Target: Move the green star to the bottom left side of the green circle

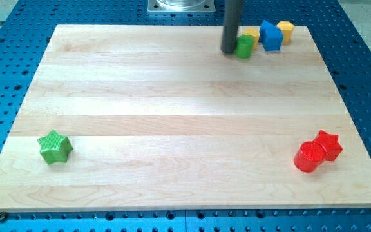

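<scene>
The green star [55, 147] sits alone near the board's bottom-left corner, well apart from everything else. Its target, the green circle [244, 46], is far off near the top edge, right of centre, so the star has the whole board to cross. Over that long a push the likely trouble is the star's points: a contact off its middle would probably spin it, and it could slip sideways off the rod and stray toward the board's [172, 116] left edge.

Further right, the dark rod comes down at the top edge, and my tip [228, 51] rests touching, or all but touching, the green circle's left side. That is the second risk. Any sideways start from here could nudge the circle, shifting the very mark the star is meant to land beside, and could drive it into the yellow block [250, 34] just behind it. The blue block [271, 36] and another yellow block [285, 29] crowd close on the right. There is no hand to spread or close here; the rod simply ends in a blunt point, holding nothing.

At the bottom-right corner the red cylinder [309, 157] and the red star [328, 144] touch each other, well clear of the likely path.
</scene>
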{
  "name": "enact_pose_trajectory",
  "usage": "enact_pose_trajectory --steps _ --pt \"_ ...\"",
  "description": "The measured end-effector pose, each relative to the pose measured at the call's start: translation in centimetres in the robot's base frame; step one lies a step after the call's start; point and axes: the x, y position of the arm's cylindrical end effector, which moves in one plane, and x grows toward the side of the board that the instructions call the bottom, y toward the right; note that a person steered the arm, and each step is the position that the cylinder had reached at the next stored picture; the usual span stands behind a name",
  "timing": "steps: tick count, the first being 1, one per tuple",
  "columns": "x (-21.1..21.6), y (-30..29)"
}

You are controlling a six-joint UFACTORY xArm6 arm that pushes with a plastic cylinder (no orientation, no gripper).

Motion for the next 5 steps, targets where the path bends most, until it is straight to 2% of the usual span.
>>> enact_pose_trajectory --steps 1,2,3,4,5 --pt "3.3 0.7" --pt "14.2 -1.9" --pt "23.4 -11.3" --pt "28.9 -24.8" --pt "29.3 -36.3"
